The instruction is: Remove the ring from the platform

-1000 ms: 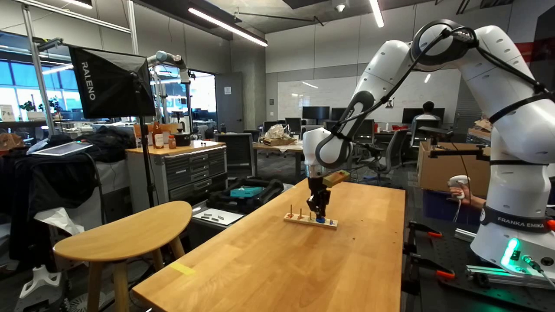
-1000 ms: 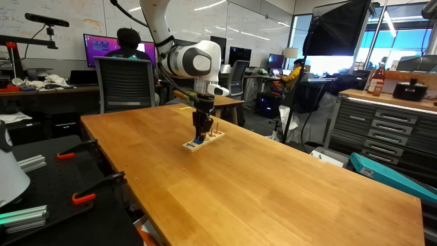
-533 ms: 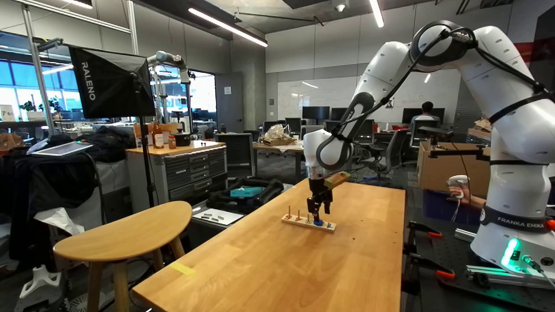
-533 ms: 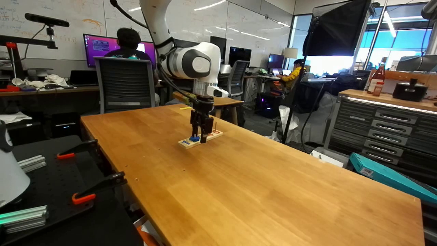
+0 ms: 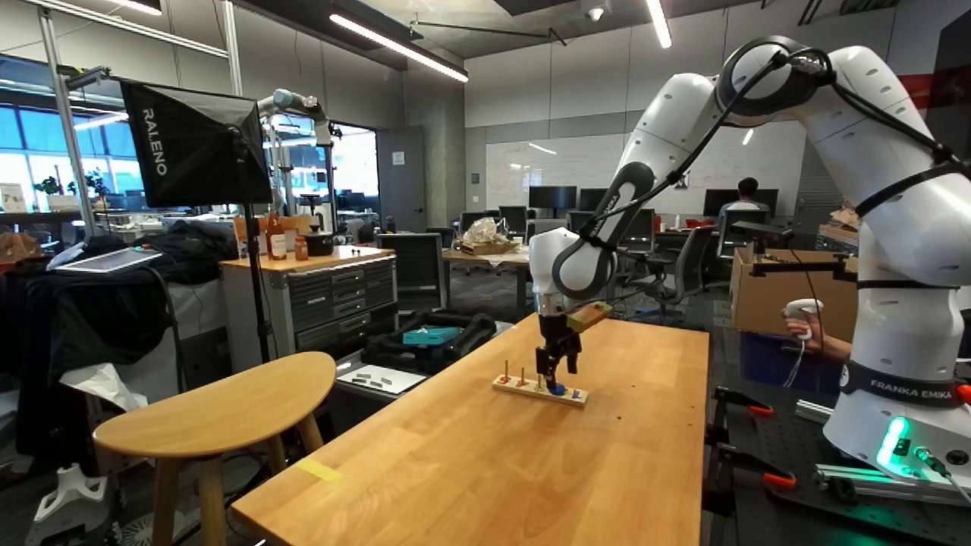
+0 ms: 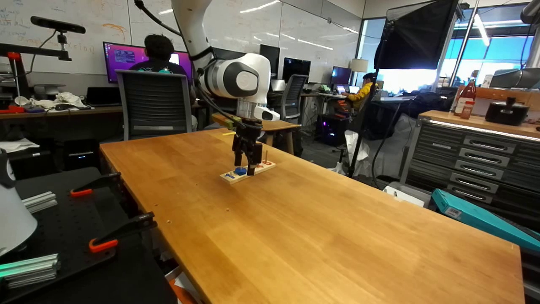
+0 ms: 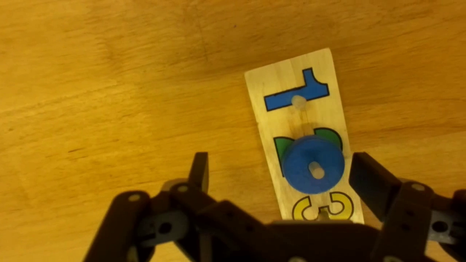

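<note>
i see the blue ring point(image 7: 300, 156) round its peg point(image 7: 316, 170) on the platform point(image 7: 278, 123) | more pegs point(image 5: 507, 369) rise alongside | gripper point(image 7: 280, 163) spread wide, ring between its fingers | table edge point(image 6: 336, 174) near one end, tabletop point(image 6: 320, 236) broad past the other

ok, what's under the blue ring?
The platform, with a green figure on it. Bits of the figure show past the ring; the rest is covered, as is the foot of the peg poking through. Anything else beneath would be hidden.

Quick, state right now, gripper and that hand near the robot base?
Gripper: open, holding nothing; the blue ring is on a peg.
Hand: holding a white handheld device.
</note>
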